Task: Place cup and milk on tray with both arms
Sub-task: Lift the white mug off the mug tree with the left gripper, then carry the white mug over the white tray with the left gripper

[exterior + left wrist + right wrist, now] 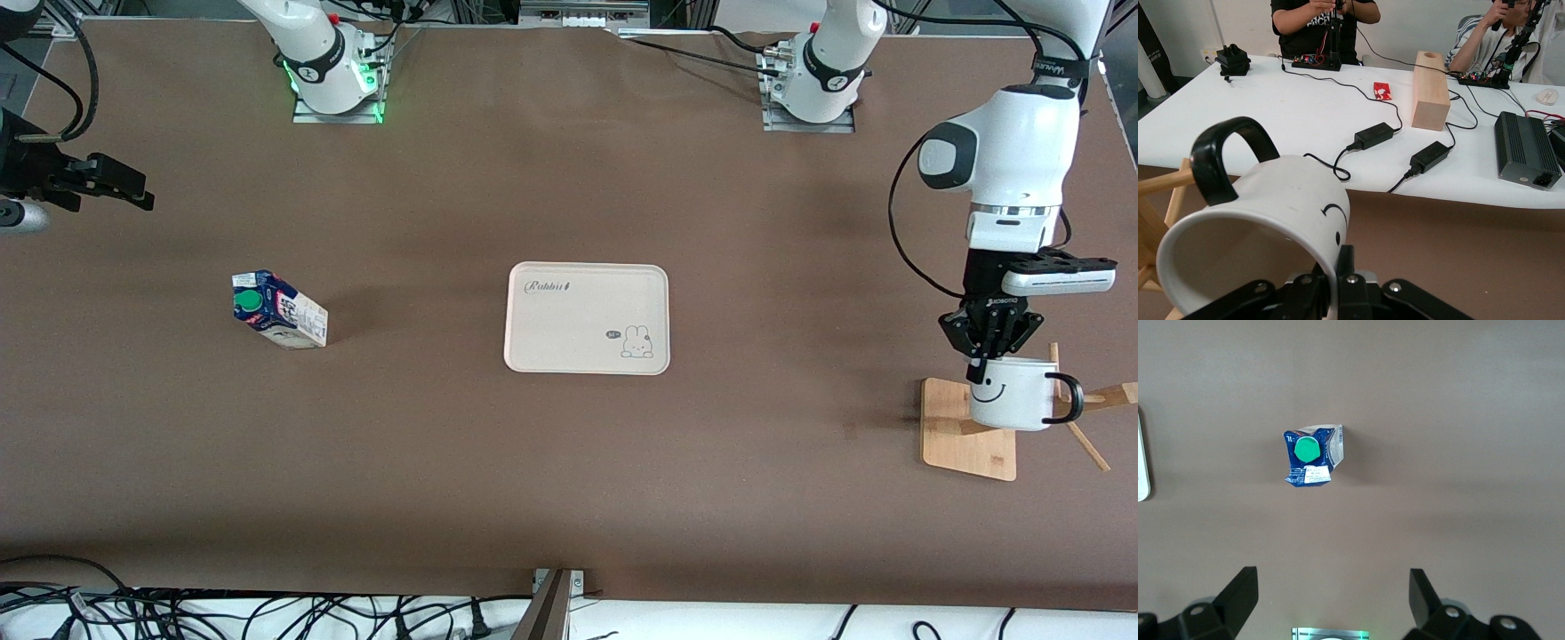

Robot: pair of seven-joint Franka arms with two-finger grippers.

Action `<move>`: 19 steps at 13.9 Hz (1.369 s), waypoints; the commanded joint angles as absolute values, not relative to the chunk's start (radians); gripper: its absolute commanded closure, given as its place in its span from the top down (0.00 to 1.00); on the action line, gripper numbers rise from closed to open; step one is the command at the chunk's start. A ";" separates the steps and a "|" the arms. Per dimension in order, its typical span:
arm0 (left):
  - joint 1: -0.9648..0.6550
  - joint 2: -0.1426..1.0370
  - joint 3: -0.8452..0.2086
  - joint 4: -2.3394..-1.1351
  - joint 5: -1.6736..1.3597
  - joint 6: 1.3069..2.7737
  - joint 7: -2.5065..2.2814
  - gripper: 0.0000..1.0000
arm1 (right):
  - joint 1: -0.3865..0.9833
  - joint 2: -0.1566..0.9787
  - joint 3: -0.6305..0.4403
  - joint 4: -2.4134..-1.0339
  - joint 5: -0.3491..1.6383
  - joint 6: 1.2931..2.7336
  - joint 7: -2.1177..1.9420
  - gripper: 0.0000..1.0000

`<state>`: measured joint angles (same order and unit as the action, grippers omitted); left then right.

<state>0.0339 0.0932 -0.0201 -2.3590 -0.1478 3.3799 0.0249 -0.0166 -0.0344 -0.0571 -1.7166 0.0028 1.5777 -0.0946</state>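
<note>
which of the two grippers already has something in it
The left gripper, over the bamboo rack, is clamped on the rim of the cup. The right gripper is open and empty above the milk.

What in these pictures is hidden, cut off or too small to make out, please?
- Front view: the right gripper sits at the frame edge, its arm cut off.
- Front view: the wooden rack is partly covered by the cup held in the left gripper.
- Left wrist view: the cup's rim is cut off by the frame edge.
- Right wrist view: the tray shows only as a sliver; print on the milk is too small to read.
</note>
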 commanded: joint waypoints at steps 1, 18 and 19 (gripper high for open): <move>0.031 0.057 -0.035 -2.382 -0.150 3.355 0.034 0.00 | -0.028 -0.026 -0.052 -1.697 0.006 1.559 -0.092 1.00; -0.173 0.284 -0.201 -1.935 0.110 2.137 -0.230 0.00 | -0.028 -0.026 -0.052 -1.697 0.008 1.557 -0.094 1.00; -0.204 0.300 -0.201 -1.910 0.110 2.116 -0.270 0.00 | -0.028 -0.026 -0.052 -1.697 0.008 1.555 -0.092 1.00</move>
<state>-0.1603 0.2361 -0.2027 -2.0108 0.0797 2.1866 -0.2041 -0.0175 -0.0338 -0.0573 -1.7165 0.0030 1.5761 -0.0946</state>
